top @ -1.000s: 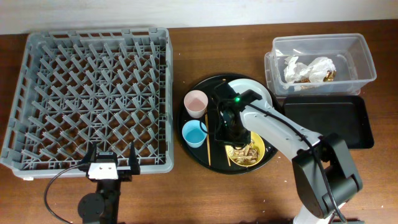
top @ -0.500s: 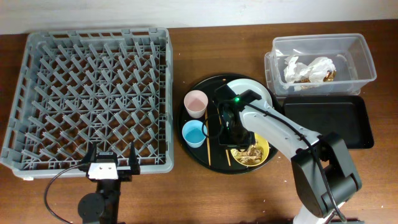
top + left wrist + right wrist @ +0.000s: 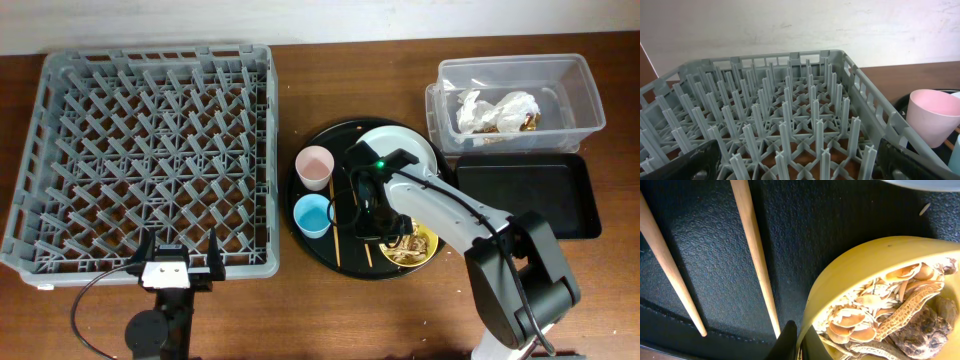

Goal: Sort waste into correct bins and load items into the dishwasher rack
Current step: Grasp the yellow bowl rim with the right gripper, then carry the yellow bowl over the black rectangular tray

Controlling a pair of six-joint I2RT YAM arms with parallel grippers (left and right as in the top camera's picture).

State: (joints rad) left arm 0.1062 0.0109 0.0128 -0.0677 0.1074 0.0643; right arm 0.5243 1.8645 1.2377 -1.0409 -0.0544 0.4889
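My right gripper [image 3: 380, 226] is shut on the left rim of the yellow bowl [image 3: 424, 240], which holds brown and beige food scraps [image 3: 403, 247]. The right wrist view shows the fingers [image 3: 801, 347] pinching the bowl's rim [image 3: 855, 265] beside the scraps [image 3: 890, 320]. Two wooden chopsticks [image 3: 339, 235] [image 3: 755, 255] lie left of the bowl. A pink cup [image 3: 315, 165] [image 3: 932, 112], a blue cup [image 3: 313, 213] and a pale plate [image 3: 405, 145] share the round black tray [image 3: 318, 243]. My left gripper [image 3: 180, 262] [image 3: 800, 172] is open at the front edge of the grey dishwasher rack [image 3: 150, 140] [image 3: 790, 115].
The clear tub [image 3: 585, 95] at the back right holds a crumpled white napkin [image 3: 515, 105] and a gold-brown wrapper [image 3: 528, 122]. The shallow black rectangular tray [image 3: 530, 195] lies in front of it, right of the round tray. A few crumbs lie on the brown table.
The yellow bowl has slid slightly to the right with my right gripper on its rim, uncovering the second chopstick. The left arm has not moved.
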